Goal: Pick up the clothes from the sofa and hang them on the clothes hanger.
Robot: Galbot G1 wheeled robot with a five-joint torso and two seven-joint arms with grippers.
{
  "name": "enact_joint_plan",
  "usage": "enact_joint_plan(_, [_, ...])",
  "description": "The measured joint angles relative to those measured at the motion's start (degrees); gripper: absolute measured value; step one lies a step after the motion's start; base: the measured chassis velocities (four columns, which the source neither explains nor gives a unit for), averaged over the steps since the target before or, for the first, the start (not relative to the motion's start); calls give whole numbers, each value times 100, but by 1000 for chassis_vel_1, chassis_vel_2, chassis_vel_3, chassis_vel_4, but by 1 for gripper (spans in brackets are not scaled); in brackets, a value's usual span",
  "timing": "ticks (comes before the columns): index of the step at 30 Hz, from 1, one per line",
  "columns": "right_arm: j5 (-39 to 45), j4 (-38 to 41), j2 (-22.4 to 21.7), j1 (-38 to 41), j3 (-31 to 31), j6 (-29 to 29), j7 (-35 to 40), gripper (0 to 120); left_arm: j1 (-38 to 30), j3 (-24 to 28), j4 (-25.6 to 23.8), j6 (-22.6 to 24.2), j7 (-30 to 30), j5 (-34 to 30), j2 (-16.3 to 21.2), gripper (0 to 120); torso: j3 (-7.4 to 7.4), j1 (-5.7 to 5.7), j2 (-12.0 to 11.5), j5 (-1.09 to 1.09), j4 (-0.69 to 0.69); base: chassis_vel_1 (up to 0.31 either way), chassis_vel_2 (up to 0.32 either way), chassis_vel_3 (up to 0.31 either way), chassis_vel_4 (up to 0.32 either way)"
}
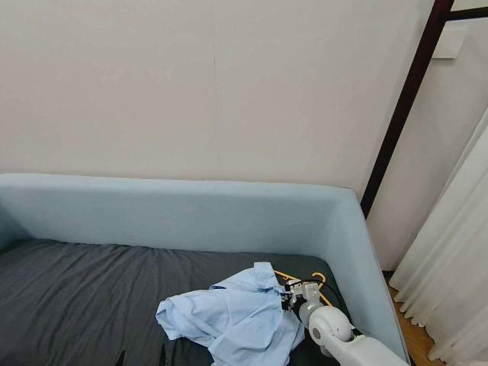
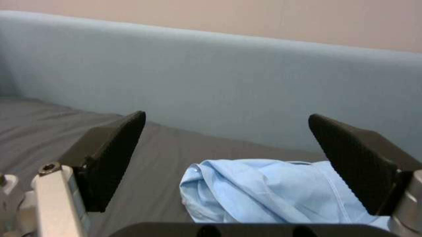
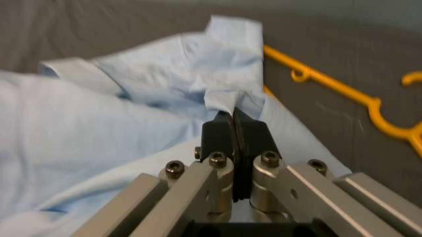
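Note:
A crumpled light blue shirt (image 1: 236, 316) lies on the dark grey sofa seat (image 1: 84, 297) near its right end. My right gripper (image 1: 286, 297) is shut on a fold of the shirt (image 3: 228, 101) at its right side; the black fingers (image 3: 218, 136) meet on the cloth. A yellow hanger (image 3: 343, 96) lies on the seat just beyond the shirt, partly under it, and it also peeks out as the yellow hanger (image 1: 316, 280) beside the gripper. My left gripper (image 2: 231, 163) hangs open above the seat, with the blue shirt (image 2: 277, 190) lying ahead of it.
The sofa's pale blue backrest (image 1: 175, 213) and right armrest (image 1: 366, 267) enclose the seat. A dark slanted rack pole (image 1: 404, 103) stands by the wall at the right, next to white curtains (image 1: 457, 282).

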Motion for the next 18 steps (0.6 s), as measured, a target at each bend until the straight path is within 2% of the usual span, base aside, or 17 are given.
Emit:
enact_joint_plan(5, [459, 629, -84, 468, -118, 114, 63, 0, -13, -25, 4, 0, -5, -44, -4, 98, 0, 0, 0, -1, 2, 0, 0, 0, 0])
enact_joint_plan(8, [957, 1079, -17, 1094, -282, 208, 214, 0, -10, -47, 0, 0, -14, -51, -20, 98, 0, 0, 0, -1, 2, 0, 0, 0, 0])
enact_joint_plan(9, [957, 1079, -17, 1094, -282, 208, 214, 0, -10, -47, 0, 0, -14, -51, -20, 98, 0, 0, 0, -1, 2, 0, 0, 0, 0])
enact_joint_plan(13, [1566, 1471, 122, 2026, -497, 223, 479, 0, 13, -79, -6, -34, -23, -54, -31, 98, 0, 0, 0, -1, 2, 0, 0, 0, 0])
enact_joint_plan(18, [2114, 1740, 264, 2779, -566, 213, 774, 0, 26, -105, -12, -62, -28, -58, -49, 98, 0, 0, 0, -2, 2, 0, 0, 0, 0])
